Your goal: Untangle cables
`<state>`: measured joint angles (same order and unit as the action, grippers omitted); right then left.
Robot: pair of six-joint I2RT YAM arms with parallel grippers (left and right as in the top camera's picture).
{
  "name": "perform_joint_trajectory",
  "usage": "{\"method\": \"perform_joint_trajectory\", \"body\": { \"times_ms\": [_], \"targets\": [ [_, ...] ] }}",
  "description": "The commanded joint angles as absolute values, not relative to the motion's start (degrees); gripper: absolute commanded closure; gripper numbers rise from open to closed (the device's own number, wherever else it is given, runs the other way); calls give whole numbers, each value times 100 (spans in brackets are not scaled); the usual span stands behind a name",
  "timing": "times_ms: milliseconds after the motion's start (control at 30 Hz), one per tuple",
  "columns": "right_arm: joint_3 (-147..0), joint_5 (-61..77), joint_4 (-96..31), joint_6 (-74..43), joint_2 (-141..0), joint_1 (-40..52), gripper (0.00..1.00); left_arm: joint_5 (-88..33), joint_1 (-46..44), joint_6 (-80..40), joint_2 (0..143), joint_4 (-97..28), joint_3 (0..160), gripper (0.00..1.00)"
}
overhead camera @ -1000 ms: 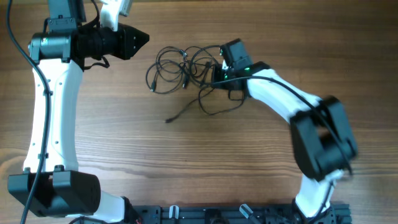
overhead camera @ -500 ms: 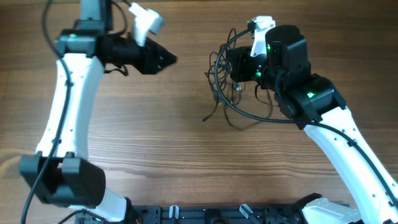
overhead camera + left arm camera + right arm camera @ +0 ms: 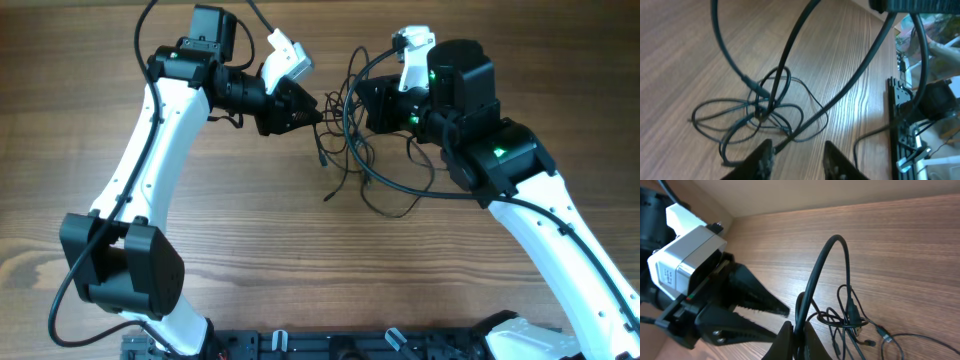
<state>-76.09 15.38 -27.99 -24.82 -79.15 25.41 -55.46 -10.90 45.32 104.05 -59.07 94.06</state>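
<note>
The right gripper (image 3: 796, 331) is clamped on a thick cable (image 3: 816, 277) at the bottom of its wrist view, and the cable arches up out of the jaws and curves back down toward the tangle (image 3: 368, 165), which lies partly on the table (image 3: 200, 240) just below the centre top of the overhead frame. The left gripper (image 3: 799, 147) is spread open. One dark strand runs through the gap between its fingers (image 3: 764, 159), but nothing is pinched. These cables look light and limp. The thin loops (image 3: 747, 117) will probably slide and collapse when pulled, while the thick one seems springy enough to hold its curve. The small plug ends (image 3: 883, 334) are likely to snag at crossings. A single free strand beside the knot seems a better hold than the crossing itself, which would only tighten. In the overhead view the left arm rises from the lower left, bends near the top and reaches right, fingers aimed at the lifted strands. The right arm climbs from the lower right corner, its wrist held near the top centre.
</note>
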Motion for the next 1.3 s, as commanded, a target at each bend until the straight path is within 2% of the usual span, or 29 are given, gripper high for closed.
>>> {"method": "perform_joint_trajectory", "body": {
  "times_ms": [0, 100, 233, 433, 733, 767, 833, 900, 1133, 1267],
  "targets": [
    [-7616, 1922, -2724, -2611, -7819, 2550, 96, -5725, -1120, 4779, 10481, -5671, 9373, 66],
    [-7616, 2029, -2724, -2698, -7819, 2550, 96, -5723, -1120, 4779, 10484, -5483, 9373, 67],
    [-7616, 2226, -2661, -2720, -7819, 2550, 96, -5723, -1120, 4757, 10578, -5216, 9373, 73],
    [-7616, 2239, -2613, -2720, -7819, 2550, 96, -5828, -1214, 4757, 10899, -5227, 9373, 69],
    [-7616, 2213, -2427, -2718, -7819, 2547, 96, -5874, -1599, 4759, 10899, -5380, 9373, 72],
    [-7616, 2196, -2429, -2722, -7819, 2547, 96, -5870, -1636, 4759, 10899, -5384, 9373, 73],
    [-7616, 2193, -2425, -2718, -7819, 2547, 96, -5867, -1667, 4762, 10899, -5378, 9373, 89],
    [-7616, 2193, -2427, -2720, -7819, 2547, 95, -5787, -1653, 4762, 10899, -5378, 9373, 96],
    [-7616, 1706, -2571, -2816, -7819, 2547, 96, -5306, -1367, 4757, 10899, -5511, 9373, 96],
    [-7616, 856, -2941, -2849, -7822, 2547, 96, -5306, -1066, 4727, 10881, -5537, 9376, 96]
  ]
}}
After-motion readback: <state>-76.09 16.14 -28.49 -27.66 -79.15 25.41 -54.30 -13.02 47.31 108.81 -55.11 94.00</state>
